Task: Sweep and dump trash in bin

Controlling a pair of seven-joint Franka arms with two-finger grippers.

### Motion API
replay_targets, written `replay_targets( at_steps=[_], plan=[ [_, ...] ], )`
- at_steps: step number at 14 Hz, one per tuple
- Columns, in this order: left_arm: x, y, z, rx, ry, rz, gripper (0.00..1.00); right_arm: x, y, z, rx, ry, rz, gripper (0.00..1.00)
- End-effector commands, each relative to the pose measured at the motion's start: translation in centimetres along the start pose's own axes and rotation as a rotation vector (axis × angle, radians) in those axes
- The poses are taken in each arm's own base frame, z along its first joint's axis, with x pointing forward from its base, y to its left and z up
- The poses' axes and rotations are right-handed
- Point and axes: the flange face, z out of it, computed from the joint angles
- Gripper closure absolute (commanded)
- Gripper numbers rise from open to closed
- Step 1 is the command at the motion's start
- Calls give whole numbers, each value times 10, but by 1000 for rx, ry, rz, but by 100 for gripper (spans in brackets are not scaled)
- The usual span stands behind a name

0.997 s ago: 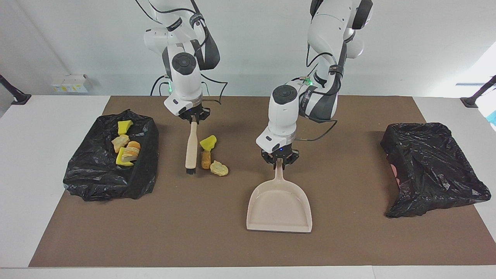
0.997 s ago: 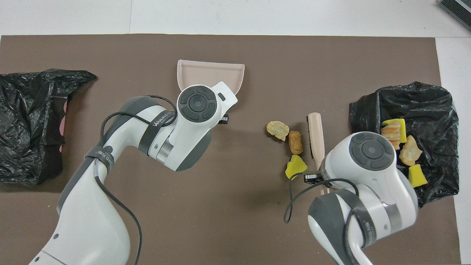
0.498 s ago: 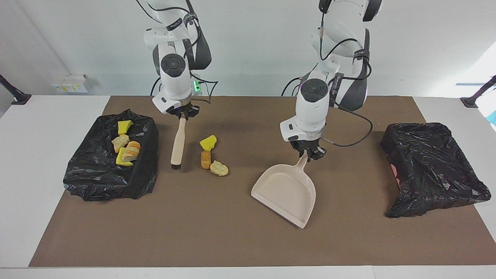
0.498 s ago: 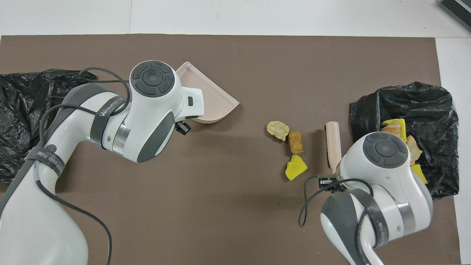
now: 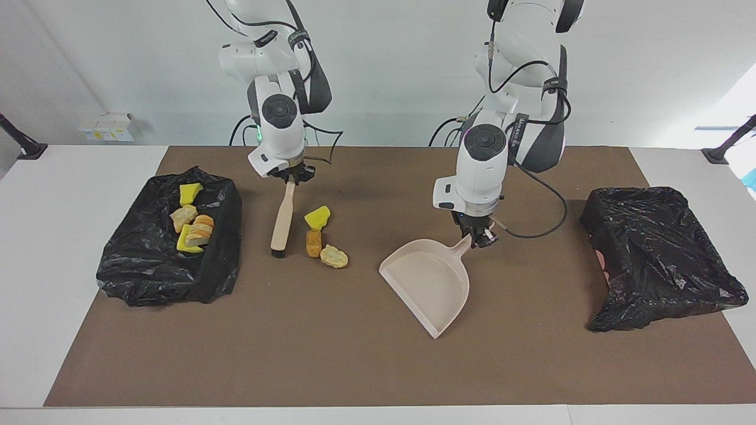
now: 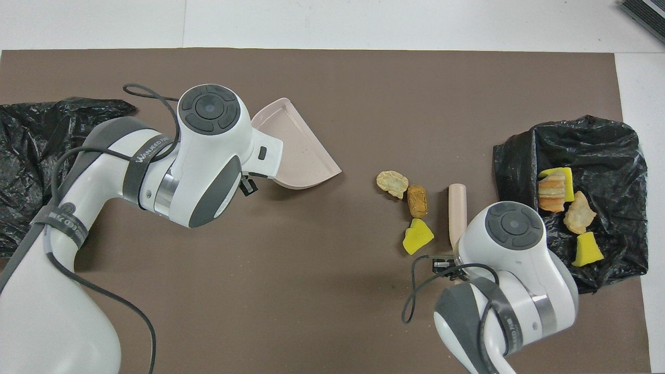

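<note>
Your left gripper [image 5: 479,235] is clenched on the handle of the dustpan [image 5: 430,282], mid-counter; your right gripper [image 5: 291,176] grips the brush [image 5: 282,219] by its handle. Three bits of trash [image 5: 319,235] lie on the mat just beside the brush head. Four more sit in the black bin bag [image 5: 171,260] near the edge at the right arm's end of the counter.

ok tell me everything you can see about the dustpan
The dustpan is a beige, plastic-looking scoop with a flat tray, low raised walls on three sides, an open straight lip and a short tapered handle. It is empty. The left gripper is shut on the handle end, holding the pan turned at an angle, its open lip facing forward and to the right. It sits mid-mat; whether the lip rests on the brown mat is unclear.
</note>
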Motion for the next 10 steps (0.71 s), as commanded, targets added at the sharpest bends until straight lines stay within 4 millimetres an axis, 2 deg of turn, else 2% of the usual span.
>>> replay_targets(
  at_steps=[1,3,6,8,10],
  plan=[
    [-17,12,6,-11,-16,175,100,1,-25,16,32,7,42,100],
    [-13,18,11,14,12,311,100,1,-36,18,54,8,52,100],
    [-14,39,17,34,30,391,100,4,-48,21,111,-13,67,100],
    [-13,73,27,69,61,446,100,7,-70,19,137,-19,51,100],
    [-17,89,33,74,69,466,100,7,-97,11,148,-9,31,100]
  ],
)
